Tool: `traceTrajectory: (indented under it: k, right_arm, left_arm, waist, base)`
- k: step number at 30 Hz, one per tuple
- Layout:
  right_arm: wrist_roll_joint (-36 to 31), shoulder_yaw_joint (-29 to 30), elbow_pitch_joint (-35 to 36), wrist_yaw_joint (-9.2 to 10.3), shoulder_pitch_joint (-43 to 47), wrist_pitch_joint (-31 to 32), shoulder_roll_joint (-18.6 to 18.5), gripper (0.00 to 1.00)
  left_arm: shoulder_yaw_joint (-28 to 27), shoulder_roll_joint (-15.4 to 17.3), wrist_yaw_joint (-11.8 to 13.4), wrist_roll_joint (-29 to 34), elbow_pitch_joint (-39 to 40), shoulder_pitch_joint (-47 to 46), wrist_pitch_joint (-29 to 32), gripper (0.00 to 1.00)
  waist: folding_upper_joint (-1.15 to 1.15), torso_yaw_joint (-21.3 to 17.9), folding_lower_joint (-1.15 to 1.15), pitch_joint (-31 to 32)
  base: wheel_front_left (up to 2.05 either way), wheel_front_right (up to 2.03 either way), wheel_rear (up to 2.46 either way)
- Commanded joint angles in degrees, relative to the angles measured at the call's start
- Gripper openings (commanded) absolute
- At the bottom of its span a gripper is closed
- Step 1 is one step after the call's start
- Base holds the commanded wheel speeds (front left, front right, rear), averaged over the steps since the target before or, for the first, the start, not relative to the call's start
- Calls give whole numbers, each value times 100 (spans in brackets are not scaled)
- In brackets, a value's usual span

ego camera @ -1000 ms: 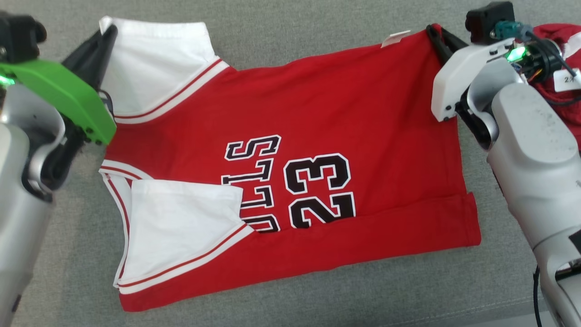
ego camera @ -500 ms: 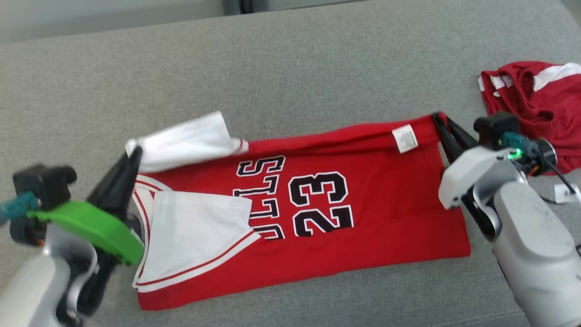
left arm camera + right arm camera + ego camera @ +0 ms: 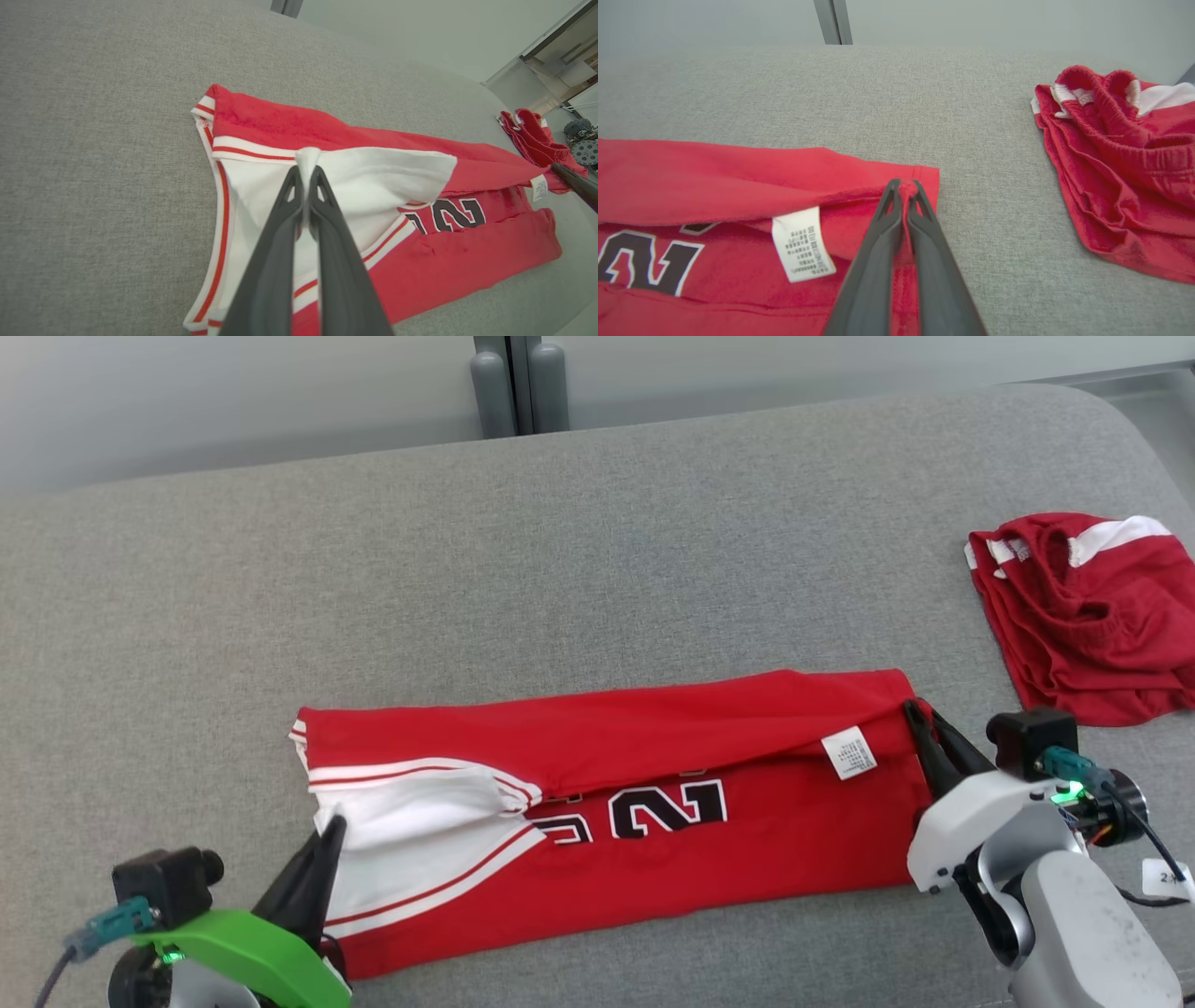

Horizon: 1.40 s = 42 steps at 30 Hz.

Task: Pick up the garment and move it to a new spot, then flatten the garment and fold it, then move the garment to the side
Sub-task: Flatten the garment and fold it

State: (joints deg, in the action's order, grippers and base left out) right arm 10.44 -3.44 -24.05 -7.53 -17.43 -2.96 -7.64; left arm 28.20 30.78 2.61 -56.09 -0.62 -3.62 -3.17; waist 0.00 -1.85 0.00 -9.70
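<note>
- Jersey (image 3: 653,821) of red knit cloth with white trim lies as a long, narrow band across the lower middle of the head view. Its upper layer is turned over lengthwise, leaving a soft rolled edge from left to right.
- Black numerals (image 3: 667,807) outlined in white peek out below that turned layer, which cuts off their tops.
- A white panel (image 3: 420,849) with thin red stripes takes up the band's left end, bunched and creased.
- A small rectangular care label (image 3: 849,752), white with fine print, sits near the right end.
- The left gripper (image 3: 334,826), at the lower left of the head view, has its two long dark fingers pressed together on a pinch of the white cloth. In the left wrist view a small white tuft stands up between the tips.
- The right gripper (image 3: 917,714), at the lower right, is closed on the jersey's upper right corner. The right wrist view shows a nub of red cloth squeezed between its tips.
- A glossy green shell (image 3: 243,952) covers the left wrist and a smooth white shell (image 3: 971,821) the right.
- The grey cushion (image 3: 560,569) under it all has a fine woven grain and a rounded upper right corner.
- A second red garment (image 3: 1083,616) is a crumpled heap with white stripes and a gathered band. It lies at the right edge, well apart from the jersey.
- Two grey posts (image 3: 509,383) rise at the top centre against a pale wall.
</note>
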Motion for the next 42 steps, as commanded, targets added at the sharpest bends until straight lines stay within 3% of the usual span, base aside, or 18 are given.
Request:
traceTrajectory:
  k: [1,10,17,24,38,39,40,41,42]
  right_arm:
    - [-87,107,90,10,160,-22,47,100]
    - [-302,875,656,10,898,-78,354,100]
    - [-375,1043,824,10,1026,11,447,100]
    - [-458,946,279,10,733,-8,463,100]
    - [-1024,895,-1198,10,399,-752,464,100]
    - [-1049,879,-1268,10,388,-798,464,95]
    - [-1096,862,-1361,10,360,-857,465,51]
    - [-1125,840,-1436,10,330,-894,466,42]
    - [-1139,808,-1537,10,295,-935,466,20]
  left_arm:
    - [34,-41,-53,-6,-111,118,-37,100]
    - [-107,-189,19,-9,-297,520,-587,100]
    - [-158,-396,187,291,-366,415,-986,100]
    - [-257,-733,316,582,-532,227,-1153,100]
    - [-298,-1100,176,923,-868,36,-1206,100]
    - [-298,-1119,168,939,-878,33,-1206,100]
    - [-304,-1134,159,948,-894,35,-1197,100]
    - [-307,-1144,155,961,-903,34,-1198,100]
    - [-315,-1164,148,975,-911,28,-1198,100]
  waist:
    - [0,-18,0,54]
    - [0,8,0,256]
    - [0,65,0,315]
    - [0,183,0,236]
    - [0,350,0,118]
    - [0,346,0,119]
    - [0,339,0,120]
    - [0,333,0,119]
    - [0,325,0,117]
  base:
    - [0,0,0]
    - [0,0,0]
    - [0,0,0]
    - [0,0,0]
    - [0,0,0]
    - [0,0,0]
    - [0,0,0]
    - [0,0,0]
    - [0,0,0]
